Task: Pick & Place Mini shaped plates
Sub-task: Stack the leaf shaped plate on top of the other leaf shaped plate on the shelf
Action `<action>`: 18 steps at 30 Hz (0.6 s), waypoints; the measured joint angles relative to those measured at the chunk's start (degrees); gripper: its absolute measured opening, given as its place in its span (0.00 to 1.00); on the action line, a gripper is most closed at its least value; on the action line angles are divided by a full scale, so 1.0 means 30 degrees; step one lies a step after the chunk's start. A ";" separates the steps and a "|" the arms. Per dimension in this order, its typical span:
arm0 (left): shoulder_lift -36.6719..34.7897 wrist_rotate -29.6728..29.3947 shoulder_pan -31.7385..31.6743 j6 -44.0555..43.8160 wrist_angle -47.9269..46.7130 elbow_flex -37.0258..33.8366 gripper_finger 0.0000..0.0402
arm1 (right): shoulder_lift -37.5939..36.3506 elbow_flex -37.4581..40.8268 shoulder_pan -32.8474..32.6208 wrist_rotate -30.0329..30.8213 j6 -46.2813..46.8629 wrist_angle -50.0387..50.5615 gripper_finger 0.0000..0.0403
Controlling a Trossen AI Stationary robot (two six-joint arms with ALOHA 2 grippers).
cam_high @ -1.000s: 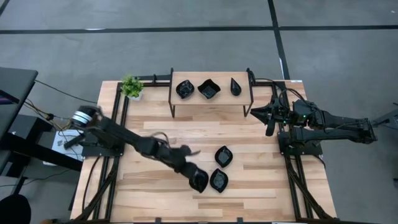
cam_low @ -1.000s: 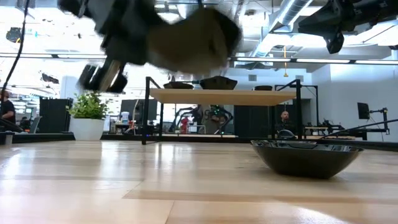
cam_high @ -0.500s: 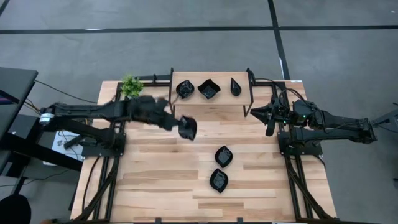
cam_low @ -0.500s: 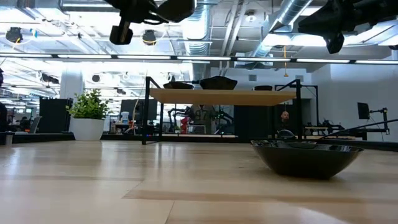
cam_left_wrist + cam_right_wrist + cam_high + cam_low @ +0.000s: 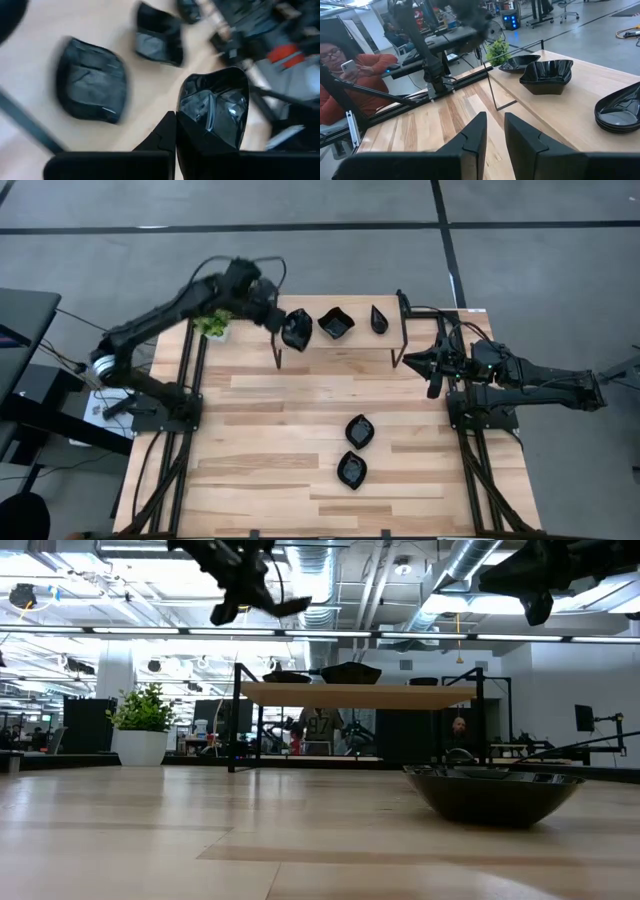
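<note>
i hold the left pincer (image 5: 283, 328) raised over the near end of the raised shelf (image 5: 340, 345), its fingers closed on the rim of a mini shaped plate (image 5: 214, 114), which hangs edge-on from them. directly under the pincer lies a leaf-shaped plate (image 5: 90, 93); beyond it along the shelf sit a wavy square plate (image 5: 335, 323) and a teardrop plate (image 5: 378, 319). two more plates (image 5: 355, 450) rest on the bench (image 5: 260, 450), well apart from the pincer. the right pincer (image 5: 420, 361) waits beside the shelf's far end, fingers slightly parted, empty. my judgement: these dishes look glossy, rigid and light, likely slippery and chip-prone. a firm pinch on the rim suits them, with gentle lowering to avoid knocking neighbours.
</note>
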State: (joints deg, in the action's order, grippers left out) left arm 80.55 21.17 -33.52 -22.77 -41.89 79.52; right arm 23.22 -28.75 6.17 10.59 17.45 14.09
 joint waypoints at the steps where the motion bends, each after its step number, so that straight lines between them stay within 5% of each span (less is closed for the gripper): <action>1: 0.0641 0.0169 -0.0589 0.0865 -0.0912 0.0785 0.01 | 0.0001 0.0000 -0.0006 0.0000 0.0005 0.0014 0.16; 8: 0.4450 0.0547 -0.3216 0.6374 -0.5407 0.5207 0.01 | -0.0004 0.0000 -0.0007 0.0000 0.0001 0.0015 0.16; 18: 0.7821 0.0571 -0.4103 1.0212 -0.6191 0.7921 0.01 | -0.0002 0.0000 -0.0015 0.0000 0.0025 0.0022 0.16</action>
State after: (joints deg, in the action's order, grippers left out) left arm 104.02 22.88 -45.82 7.87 -60.47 103.29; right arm 23.21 -28.75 6.13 10.59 17.53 14.15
